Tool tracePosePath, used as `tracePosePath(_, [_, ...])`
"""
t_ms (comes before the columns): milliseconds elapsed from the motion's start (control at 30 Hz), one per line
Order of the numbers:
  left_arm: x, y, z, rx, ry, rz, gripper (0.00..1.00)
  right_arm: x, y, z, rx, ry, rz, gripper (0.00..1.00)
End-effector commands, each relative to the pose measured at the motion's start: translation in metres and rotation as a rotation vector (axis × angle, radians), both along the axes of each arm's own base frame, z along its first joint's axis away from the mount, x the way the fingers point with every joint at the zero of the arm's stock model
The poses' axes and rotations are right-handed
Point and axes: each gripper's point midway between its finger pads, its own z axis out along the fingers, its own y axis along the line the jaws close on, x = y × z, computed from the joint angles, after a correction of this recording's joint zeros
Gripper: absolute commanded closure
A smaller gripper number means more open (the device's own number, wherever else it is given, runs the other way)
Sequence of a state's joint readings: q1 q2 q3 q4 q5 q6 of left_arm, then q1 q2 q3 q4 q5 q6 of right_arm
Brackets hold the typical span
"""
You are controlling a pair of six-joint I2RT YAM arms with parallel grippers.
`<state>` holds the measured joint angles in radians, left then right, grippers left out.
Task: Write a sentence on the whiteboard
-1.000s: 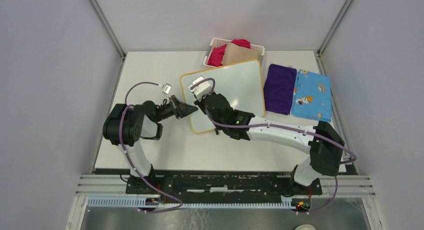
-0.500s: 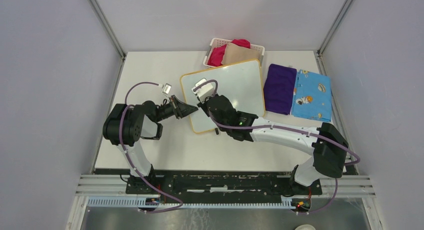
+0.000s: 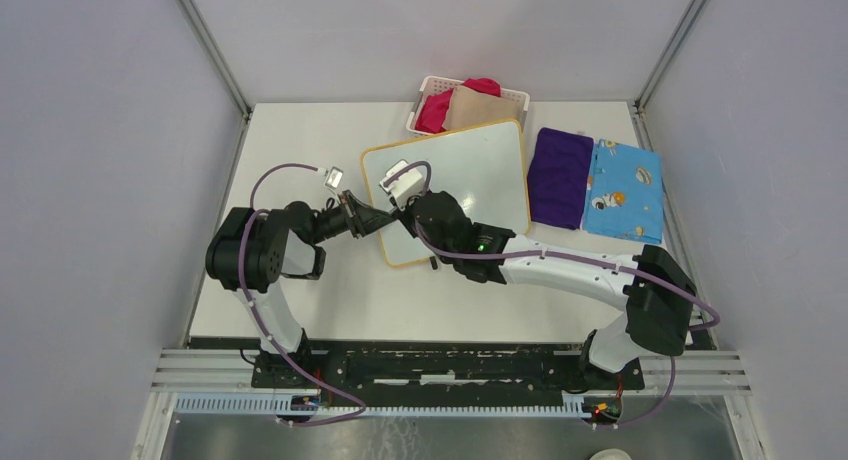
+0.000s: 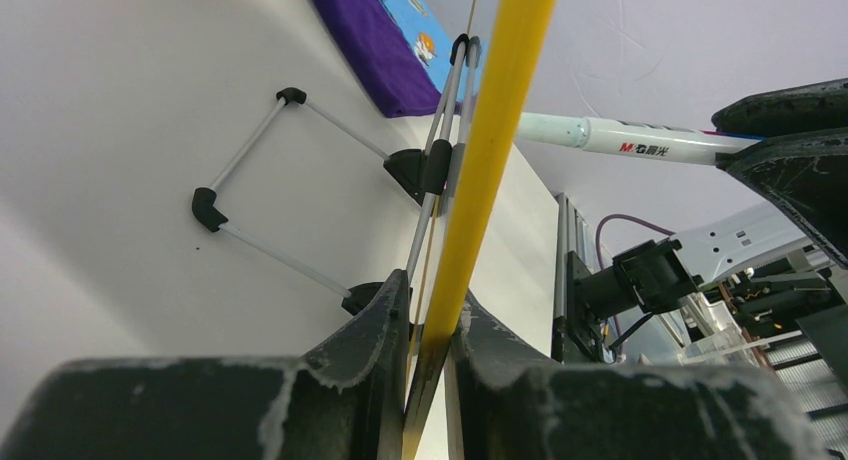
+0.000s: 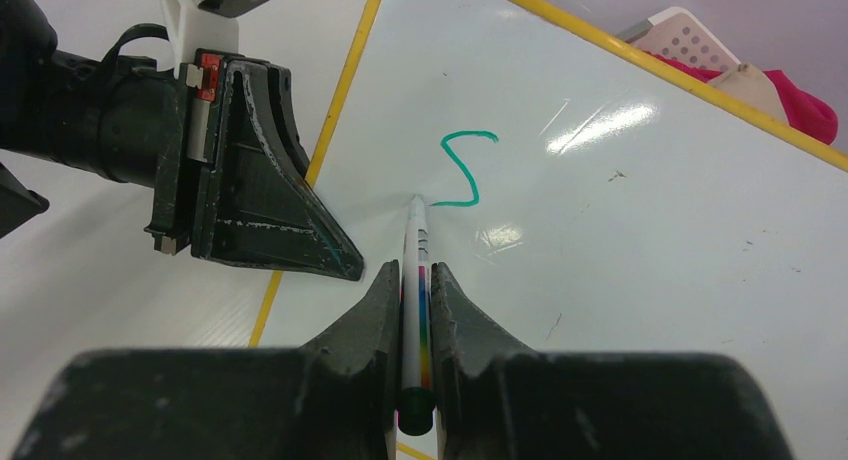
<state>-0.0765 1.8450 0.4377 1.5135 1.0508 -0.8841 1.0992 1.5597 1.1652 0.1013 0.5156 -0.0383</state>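
Note:
The whiteboard (image 3: 480, 170), white with a yellow frame, stands mid-table, propped at a slant on its wire stand. My left gripper (image 3: 377, 221) is shut on that yellow frame (image 4: 490, 150), which runs between its fingers (image 4: 385, 320). My right gripper (image 3: 408, 210) is shut on a white marker (image 5: 416, 270) with a rainbow stripe. The marker's tip touches the board (image 5: 650, 230) just below and left of a green S-shaped stroke (image 5: 465, 170), the only part of the sentence that shows. In the right wrist view, the left gripper's black fingers (image 5: 260, 190) clamp the board's edge close beside the marker.
A white slotted basket (image 3: 513, 98) with red and tan cloths stands behind the board. A folded purple cloth (image 3: 559, 177) and a blue patterned cloth (image 3: 624, 190) lie to its right. The board's wire stand (image 4: 290, 180) shows underneath it.
My right gripper has shifted slightly toward the near-left with the marker on the board. The left gripper keeps its hold on the frame and has barely moved.

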Motion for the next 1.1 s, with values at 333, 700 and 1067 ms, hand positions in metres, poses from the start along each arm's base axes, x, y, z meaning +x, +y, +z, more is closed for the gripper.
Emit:
tracePosePath(333, [-0.003,-0.002,0.008,0.003,-0.059,-0.026,0.78,0.006,-0.036,0.051,0.154,-0.086,-0.079,1.0])
tracePosePath(700, [-0.003,-0.002,0.008,0.003,-0.059,-0.029,0.78,0.015,-0.031,0.056,0.171,-0.079,-0.052,1.0])
tracePosePath(1067, [-0.003,-0.002,0.009,0.003,-0.062,-0.029,0.78,0.021,-0.02,0.054,0.157,-0.07,-0.046,1.0])
